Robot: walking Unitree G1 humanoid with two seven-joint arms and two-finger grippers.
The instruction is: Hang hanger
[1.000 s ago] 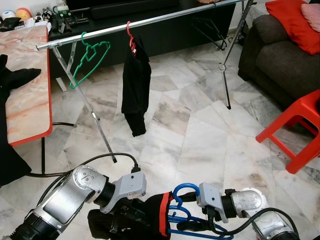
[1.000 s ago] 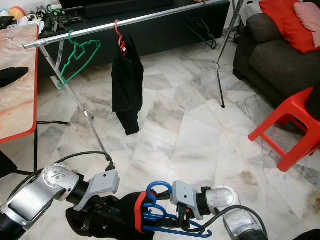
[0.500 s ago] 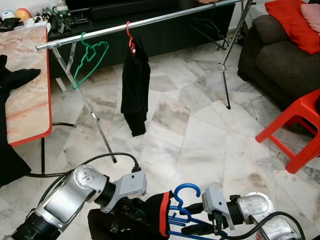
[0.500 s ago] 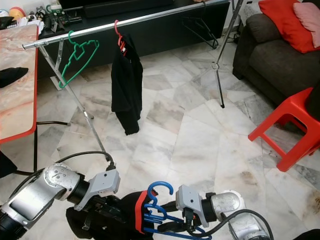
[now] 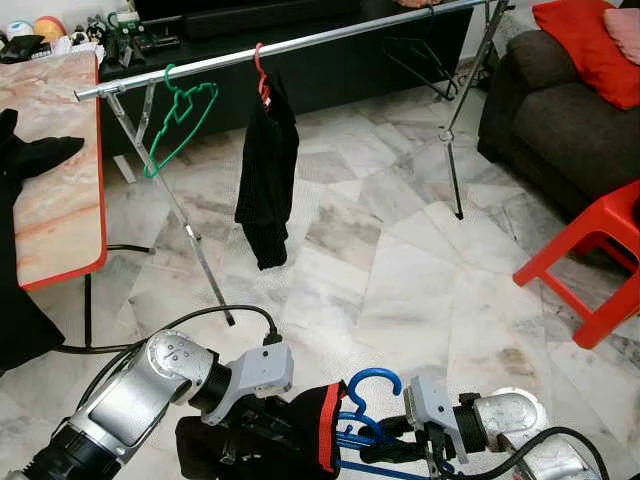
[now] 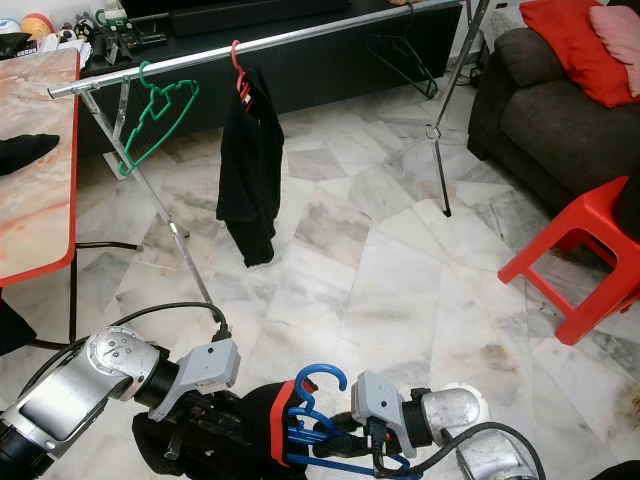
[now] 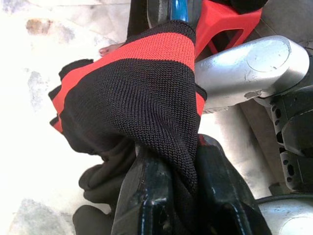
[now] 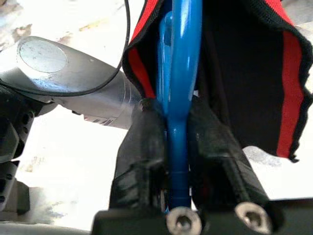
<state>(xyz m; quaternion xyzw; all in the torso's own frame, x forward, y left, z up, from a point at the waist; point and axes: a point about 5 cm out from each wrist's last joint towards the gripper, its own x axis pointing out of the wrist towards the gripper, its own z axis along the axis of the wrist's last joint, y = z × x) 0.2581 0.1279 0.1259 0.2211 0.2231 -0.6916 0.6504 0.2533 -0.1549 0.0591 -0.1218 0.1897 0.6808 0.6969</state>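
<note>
Blue hanger (image 5: 368, 415) sits low before the robot, partly inside a black garment with red trim (image 5: 300, 440). Right gripper (image 8: 178, 147) is clamped on the hanger's bar. Left gripper (image 7: 171, 191) pinches the garment. Above stands the rail (image 5: 300, 42), carrying a green hanger (image 5: 180, 115) near its left end.

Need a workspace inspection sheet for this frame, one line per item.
Surface: marble floor; nothing lies on it near the rack.
Job's things: blue hanger low between both arms, a black and red garment on it; rail beyond.
Clutter: green hanger and a red hanger with black clothing on the rail; black cloth on the table.
Grippers: left gripper shut on the garment; right gripper shut on the blue hanger.
Cables: black cable loops to the left arm.
Surroundings: sofa, red stool.
</note>
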